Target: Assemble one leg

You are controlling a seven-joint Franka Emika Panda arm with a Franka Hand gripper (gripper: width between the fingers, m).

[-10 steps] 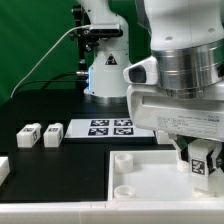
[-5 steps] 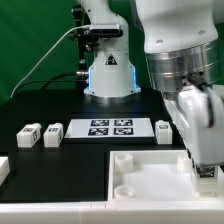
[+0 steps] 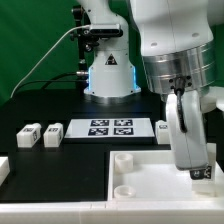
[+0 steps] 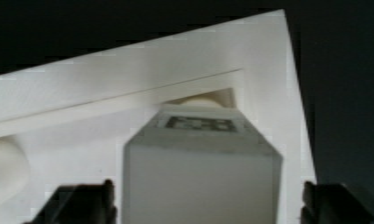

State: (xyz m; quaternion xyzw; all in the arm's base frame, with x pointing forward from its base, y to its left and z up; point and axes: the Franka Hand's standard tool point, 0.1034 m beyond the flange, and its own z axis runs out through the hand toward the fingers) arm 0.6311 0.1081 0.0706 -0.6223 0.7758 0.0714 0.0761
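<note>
Between the fingers (image 4: 81, 203) of my end effector (image 4: 198, 192) I am releasing the leg (image 4: 202, 150), its long axis pointing straight away from my wrist and down onto a corner of the white panel (image 3: 140, 178), at the exterior view's right.

No words or numbers readable. Black-and-white fiducial tags: four on the marker board (image 3: 75, 128), others on the legs at the exterior view's left (image 3: 28, 134), one on the close-up leg (image 4: 198, 165). Triangle warning sign (image 3: 108, 67) on the robot base (image 3: 108, 88).
</note>
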